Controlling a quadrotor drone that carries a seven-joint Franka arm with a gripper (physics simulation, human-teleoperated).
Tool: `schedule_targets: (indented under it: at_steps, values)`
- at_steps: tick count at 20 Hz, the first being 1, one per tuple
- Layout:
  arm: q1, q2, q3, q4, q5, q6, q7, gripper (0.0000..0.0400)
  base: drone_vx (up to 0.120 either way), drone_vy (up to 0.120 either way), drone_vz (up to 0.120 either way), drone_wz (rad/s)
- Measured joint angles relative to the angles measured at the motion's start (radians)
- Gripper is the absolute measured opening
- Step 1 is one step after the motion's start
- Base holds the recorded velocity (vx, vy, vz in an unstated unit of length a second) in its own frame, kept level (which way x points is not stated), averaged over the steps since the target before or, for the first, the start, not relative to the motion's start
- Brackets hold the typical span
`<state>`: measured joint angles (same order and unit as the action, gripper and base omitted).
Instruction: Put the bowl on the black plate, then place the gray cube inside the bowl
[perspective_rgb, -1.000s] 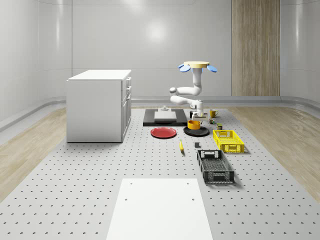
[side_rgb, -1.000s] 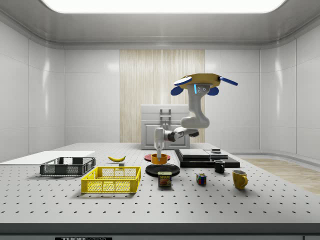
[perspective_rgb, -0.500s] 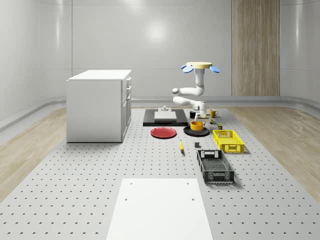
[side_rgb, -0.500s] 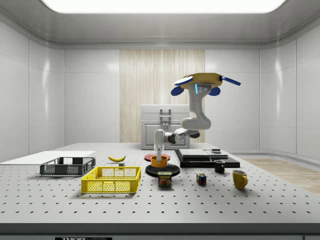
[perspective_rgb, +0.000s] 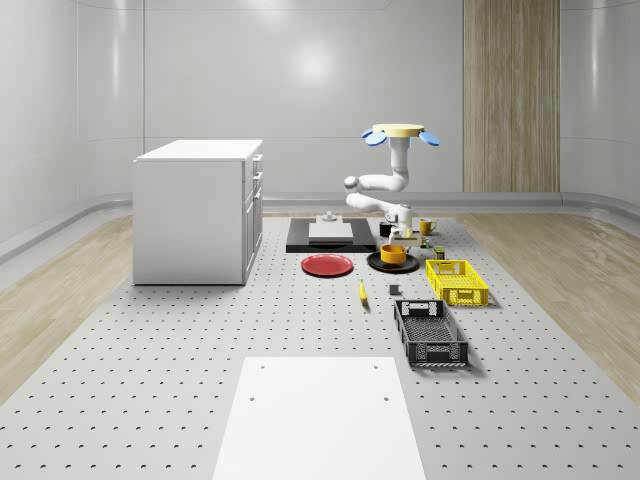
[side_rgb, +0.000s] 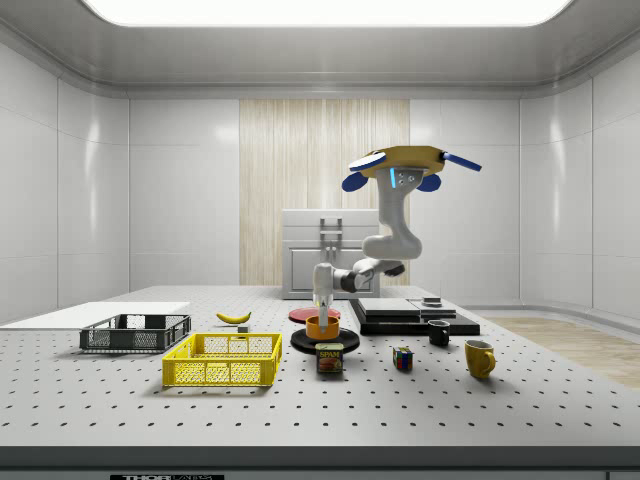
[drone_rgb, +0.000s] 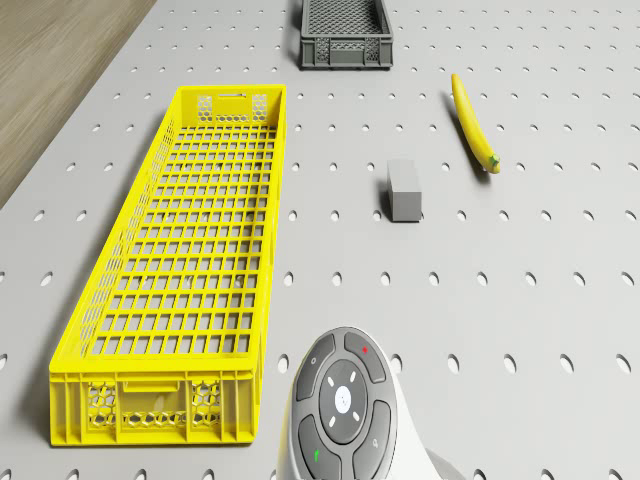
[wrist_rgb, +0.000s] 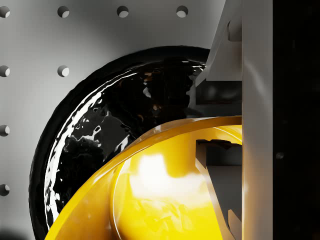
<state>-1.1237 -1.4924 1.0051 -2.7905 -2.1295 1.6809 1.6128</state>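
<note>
The orange bowl (perspective_rgb: 393, 254) (side_rgb: 321, 327) (wrist_rgb: 165, 195) sits on the black plate (perspective_rgb: 377, 265) (side_rgb: 343, 342) (wrist_rgb: 100, 130). My gripper (perspective_rgb: 398, 237) (side_rgb: 322, 308) reaches down onto it, shut on its rim, with one finger inside the bowl and one outside. The drone (perspective_rgb: 402, 133) (side_rgb: 410, 165) hovers over the table, just behind the plate. The gray cube (perspective_rgb: 394, 291) (drone_rgb: 404, 190) lies on the table in front of the plate, between the banana (perspective_rgb: 362, 292) (drone_rgb: 474, 123) and the yellow basket (perspective_rgb: 456, 281) (drone_rgb: 180, 260).
A red plate (perspective_rgb: 327, 265) lies at the whole-scene view's left of the black plate. A black basket (perspective_rgb: 429, 332) (drone_rgb: 345, 32) stands in front of the yellow one. Mugs, a can and a small cube (side_rgb: 402, 358) stand near the black tray (perspective_rgb: 330, 238). A white cabinet (perspective_rgb: 198, 210) stands at the left.
The drone and arm carried the bowl to the whole-scene view's right, from the plate's edge to over its middle, then lowered it onto the plate.
</note>
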Motion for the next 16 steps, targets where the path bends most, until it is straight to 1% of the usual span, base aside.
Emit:
schedule_targets:
  at_steps: [5,6,7,8,9,11,12,14,16]
  values:
    - [0.017,-0.003,-0.040,-0.004,-0.038,0.012,-0.006,0.0100,0.000,0.000,0.000,0.000]
    - [0.019,-0.002,-0.045,-0.004,-0.043,0.013,-0.007,0.0166,0.000,0.000,0.000,0.000]
    - [0.022,-0.002,-0.047,-0.005,-0.046,0.012,-0.008,0.0218,0.000,0.000,0.000,0.000]
    - [0.025,-0.001,-0.047,-0.008,-0.045,0.010,-0.009,0.0258,0.000,0.000,0.040,0.000]
    - [0.029,-0.001,-0.043,-0.012,-0.043,0.006,-0.011,0.0289,0.000,0.000,0.120,0.000]
    - [0.036,0.000,-0.037,-0.019,-0.038,0.000,-0.013,0.0333,0.020,0.000,0.120,0.000]
    - [0.038,0.001,-0.035,-0.022,-0.036,-0.003,-0.013,0.0348,0.120,-0.120,0.120,0.000]
    - [0.043,0.002,-0.032,-0.025,-0.034,-0.007,-0.015,0.0368,0.120,-0.120,0.020,0.000]
    - [0.046,0.005,-0.030,-0.028,-0.033,-0.011,-0.017,0.0381,0.120,-0.120,0.000,0.000]
